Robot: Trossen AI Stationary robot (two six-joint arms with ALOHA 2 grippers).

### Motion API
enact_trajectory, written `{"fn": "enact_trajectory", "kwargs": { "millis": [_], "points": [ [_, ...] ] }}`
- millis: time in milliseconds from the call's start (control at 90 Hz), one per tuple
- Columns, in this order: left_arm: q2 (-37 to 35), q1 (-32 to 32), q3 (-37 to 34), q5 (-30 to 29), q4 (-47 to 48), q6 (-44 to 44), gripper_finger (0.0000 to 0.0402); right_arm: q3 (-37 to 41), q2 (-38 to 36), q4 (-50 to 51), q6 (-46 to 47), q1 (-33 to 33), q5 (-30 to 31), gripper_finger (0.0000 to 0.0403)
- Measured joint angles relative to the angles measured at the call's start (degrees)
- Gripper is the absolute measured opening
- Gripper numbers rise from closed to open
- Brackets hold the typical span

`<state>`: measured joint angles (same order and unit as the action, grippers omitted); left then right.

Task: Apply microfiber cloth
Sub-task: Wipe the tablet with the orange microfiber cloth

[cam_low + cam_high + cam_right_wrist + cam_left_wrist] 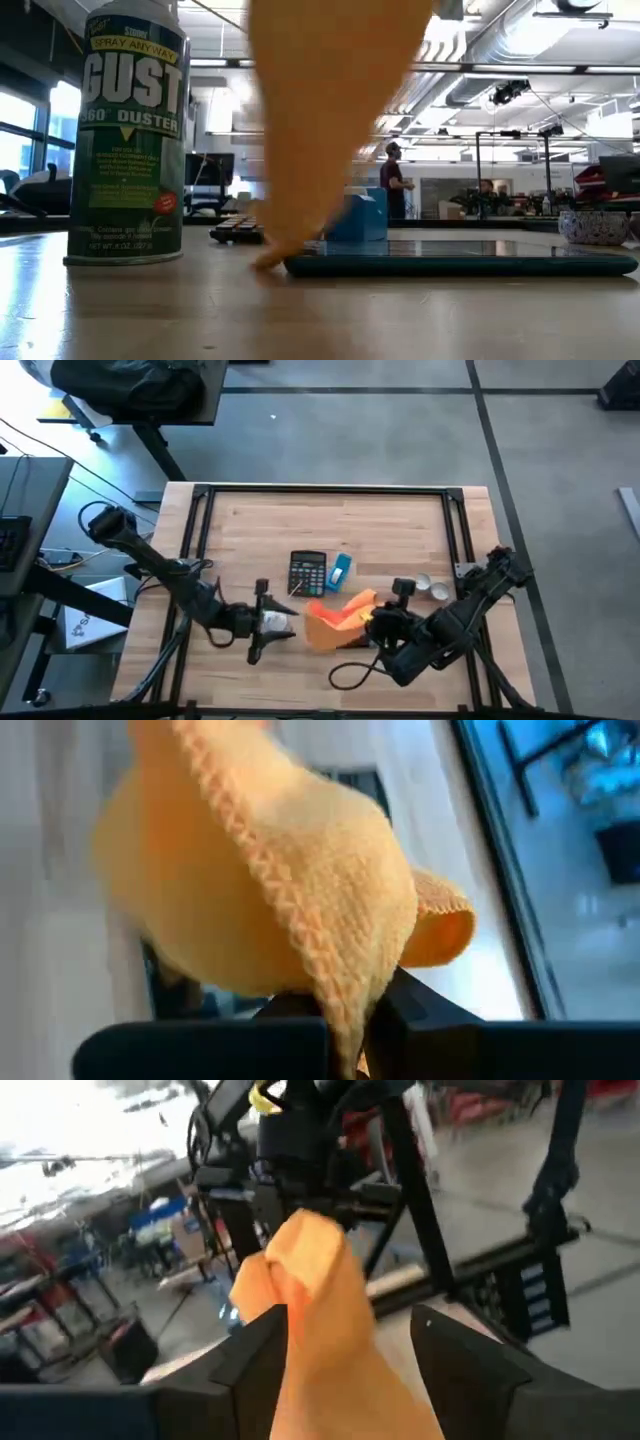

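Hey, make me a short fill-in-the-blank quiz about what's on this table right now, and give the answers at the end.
1. The right tool is shut on the ____ microfiber cloth.
2. The calculator lies beside a small ____ object.
3. In the low view, the can is labelled 360° ____.
4. The left tool holds ____.

Answers: orange; blue; duster; nothing

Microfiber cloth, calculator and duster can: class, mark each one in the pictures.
microfiber cloth [340, 618], high view, middle of the orange fabric.
calculator [308, 573], high view, on its keypad.
duster can [127, 150], low view, on the green label.
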<state>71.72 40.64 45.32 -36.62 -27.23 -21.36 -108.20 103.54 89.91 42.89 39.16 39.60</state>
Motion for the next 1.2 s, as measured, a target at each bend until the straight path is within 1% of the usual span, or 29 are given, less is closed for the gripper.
{"fn": "enact_trajectory", "kwargs": {
  "millis": [100, 222, 322, 378, 444, 500, 589, 733, 911, 1000, 1067, 1200],
  "points": [
    [-2.6, 4.7, 0.0, -3.7, 6.4, 3.4, 0.0191, 5.9, -2.9, 0.1, 5.2, -0.1, -1.1, 0.0],
    [-3.0, 8.6, 0.0, -4.6, 14.7, 12.7, 0.0186, 12.7, -6.5, 0.1, 10.8, 0.3, -1.3, 0.0],
    [-2.0, 11.4, 0.0, -4.2, 24.7, 26.0, 0.018, 16.9, -9.2, -0.2, 15.1, 0.4, -1.6, 0.0],
    [-1.4, 12.7, 0.0, -2.7, 30.7, 34.8, 0.0176, 18.8, -10.4, -0.9, 16.7, 0.3, -1.9, 0.0],
    [-0.6, 14.4, 0.0, -0.4, 34.4, 43.3, 0.0169, 20.5, -11.4, -2.5, 17.5, 0.3, -2.2, 0.0],
    [0.4, 15.7, 0.0, 1.5, 34.1, 46.7, 0.0162, 21.6, -12.1, -3.6, 17.6, 0.4, -2.3, 0.0],
    [2.4, 16.7, 0.0, 3.3, 31.9, 46.7, 0.0145, 22.0, -12.4, -4.4, 17.2, 0.4, -2.1, 0.0],
    [6.6, 14.7, 0.0, 1.6, 29.4, 44.9, 0.0106, 22.0, -12.4, -5.1, 17.1, 0.2, -0.2, 0.0],
    [13.4, 11.9, -0.4, 1.1, 27.3, 50.7, 0.0047, 22.0, -12.4, -5.6, 16.7, 0.2, -0.2, 0.0],
    [16.8, 11.2, -1.4, -1.2, 23.5, 52.0, 0.0024, 22.0, -12.4, -5.9, 16.3, 0.2, -0.4, 0.0],
    [18.8, 10.7, -1.6, -3.9, 21.3, 52.2, 0.0011, 22.0, -12.4, -6.0, 15.8, 0.2, -0.4, 0.0],
    [21.6, 9.5, -1.7, -10.8, 21.4, 54.6, 0.0002, 22.0, -12.4, -7.8, 14.6, 0.2, -0.3, 0.0]
  ]
}}
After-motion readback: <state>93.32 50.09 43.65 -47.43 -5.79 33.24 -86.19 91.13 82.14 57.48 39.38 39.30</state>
